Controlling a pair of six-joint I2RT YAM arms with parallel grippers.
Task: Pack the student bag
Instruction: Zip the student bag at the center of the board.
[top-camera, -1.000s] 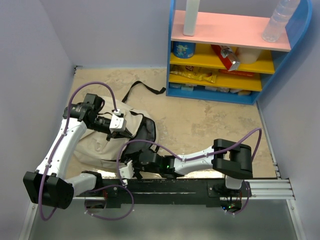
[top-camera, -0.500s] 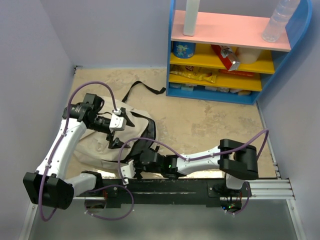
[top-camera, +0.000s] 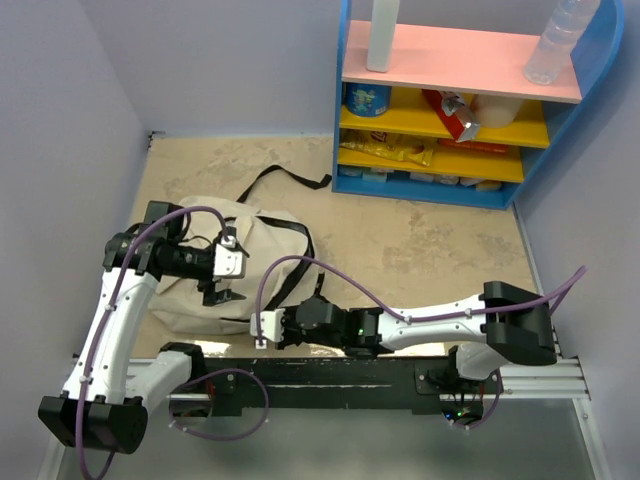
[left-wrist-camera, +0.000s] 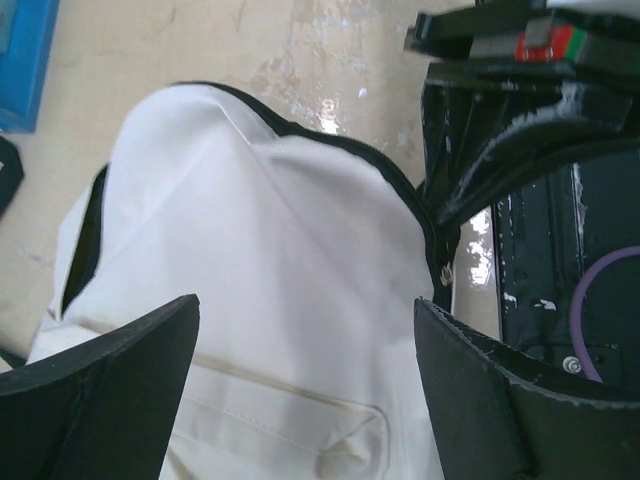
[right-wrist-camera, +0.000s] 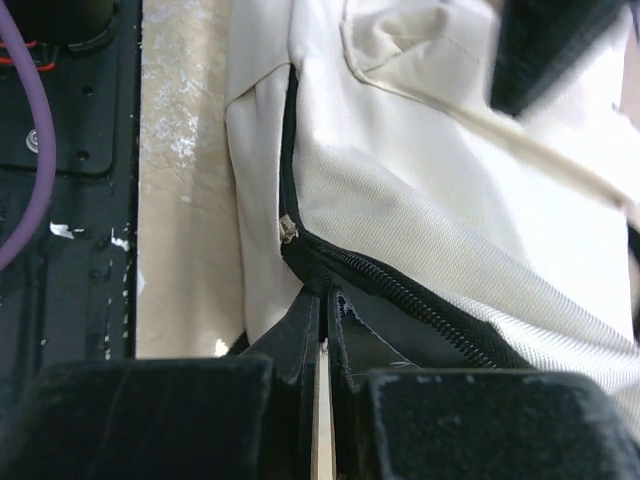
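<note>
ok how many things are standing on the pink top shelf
2. A tall white container stands near the left end of the pink shelf; a clear plastic bottle stands at its right end. Nothing else shows there.

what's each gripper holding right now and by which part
The right gripper is shut on the student bag, pinching its black zipper edge. The left gripper is open over the bag, holding nothing.
</note>
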